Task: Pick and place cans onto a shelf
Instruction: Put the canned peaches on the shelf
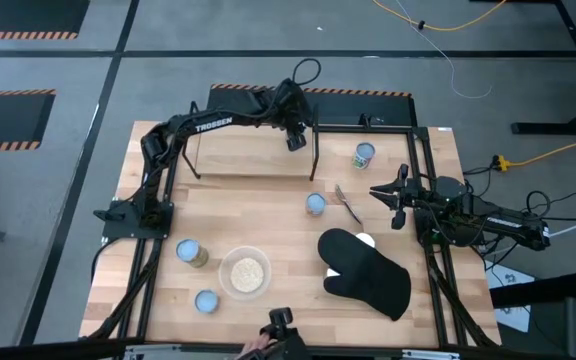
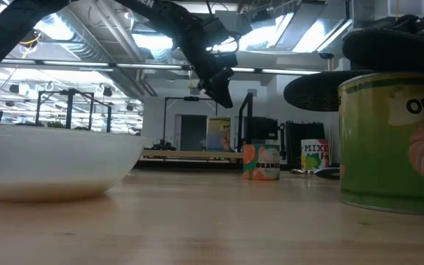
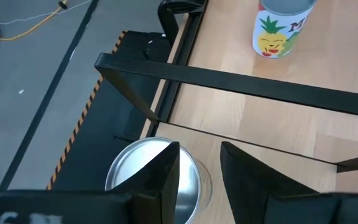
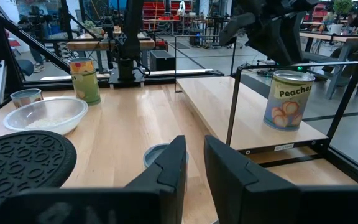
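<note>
One peaches can (image 4: 286, 100) stands upright on the wooden shelf (image 4: 229, 111); other cans (image 1: 315, 204) sit on the table.

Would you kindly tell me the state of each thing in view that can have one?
Left gripper: fingers open, empty, above the peach can.
Right gripper: fingers slightly apart, empty, at the table's right side.
Peach can: upright on the shelf.
Pineapple can: upright on the table.
Bowl: upright, holding pale grain.
Oven mitt: lying flat.
</note>
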{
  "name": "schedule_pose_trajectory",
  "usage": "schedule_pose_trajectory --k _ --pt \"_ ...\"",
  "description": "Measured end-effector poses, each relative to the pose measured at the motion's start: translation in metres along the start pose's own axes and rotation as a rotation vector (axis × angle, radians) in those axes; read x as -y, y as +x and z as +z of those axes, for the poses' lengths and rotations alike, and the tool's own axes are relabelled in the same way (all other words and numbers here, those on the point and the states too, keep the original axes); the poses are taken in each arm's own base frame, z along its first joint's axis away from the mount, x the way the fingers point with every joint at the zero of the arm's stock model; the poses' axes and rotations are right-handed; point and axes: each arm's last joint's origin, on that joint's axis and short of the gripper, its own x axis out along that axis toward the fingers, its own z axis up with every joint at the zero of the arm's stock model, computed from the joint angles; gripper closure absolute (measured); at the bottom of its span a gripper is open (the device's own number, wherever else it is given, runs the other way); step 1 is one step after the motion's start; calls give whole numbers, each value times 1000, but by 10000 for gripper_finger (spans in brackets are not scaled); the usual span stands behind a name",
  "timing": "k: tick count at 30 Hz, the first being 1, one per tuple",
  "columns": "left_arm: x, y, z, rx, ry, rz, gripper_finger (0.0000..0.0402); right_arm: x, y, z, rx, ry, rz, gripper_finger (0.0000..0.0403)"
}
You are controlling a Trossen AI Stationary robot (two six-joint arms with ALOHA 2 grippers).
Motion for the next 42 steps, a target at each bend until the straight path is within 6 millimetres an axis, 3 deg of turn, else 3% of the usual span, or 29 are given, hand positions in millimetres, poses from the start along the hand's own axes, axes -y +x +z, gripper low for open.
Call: schedule_pose_trajectory --k 20,32,42 --pt "6 14 -23 -83 4 7 296 0 0 0 0 0 0 339" --pt "6 15 -23 -85 54 5 394 0 0 0 0 0 0 339" --pt "1 13 -25 -86 98 -8 399 0 0 0 0 0 0 339"
